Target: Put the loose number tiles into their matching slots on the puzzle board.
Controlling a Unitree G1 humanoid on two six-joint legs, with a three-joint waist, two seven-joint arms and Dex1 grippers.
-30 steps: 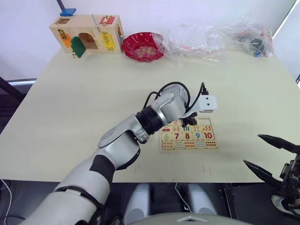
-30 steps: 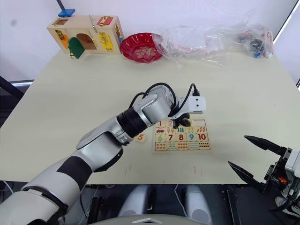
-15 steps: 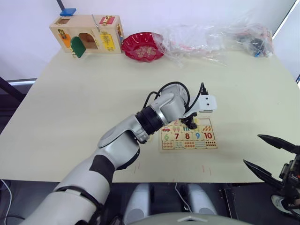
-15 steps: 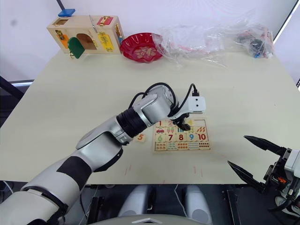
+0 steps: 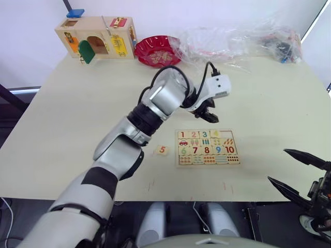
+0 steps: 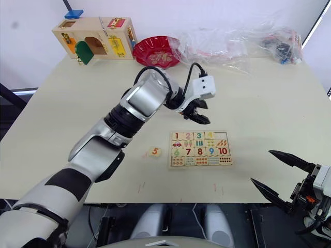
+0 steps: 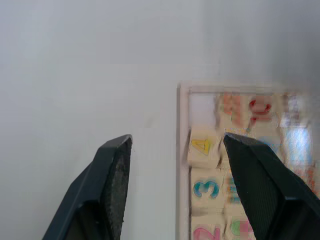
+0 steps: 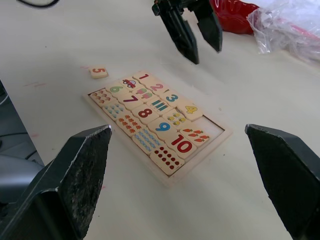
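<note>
Left hand [image 6: 198,114] is hovering partly open and empty at the puzzle board's [image 6: 200,165] twelve o'clock; tile 5 [image 6: 153,152], lying at the board's nine o'clock, needs fetching next, I'd say.

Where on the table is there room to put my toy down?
Bare table stretches wide between the latch box and the 5 tile, and again right of the puzzle board. The back edge is crowded: red dish, plastic bags.

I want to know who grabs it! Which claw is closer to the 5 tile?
Left. The left claw hangs above the table beyond the puzzle board; the right claw waits over the table's near right part, farther from the 5 tile.
</note>
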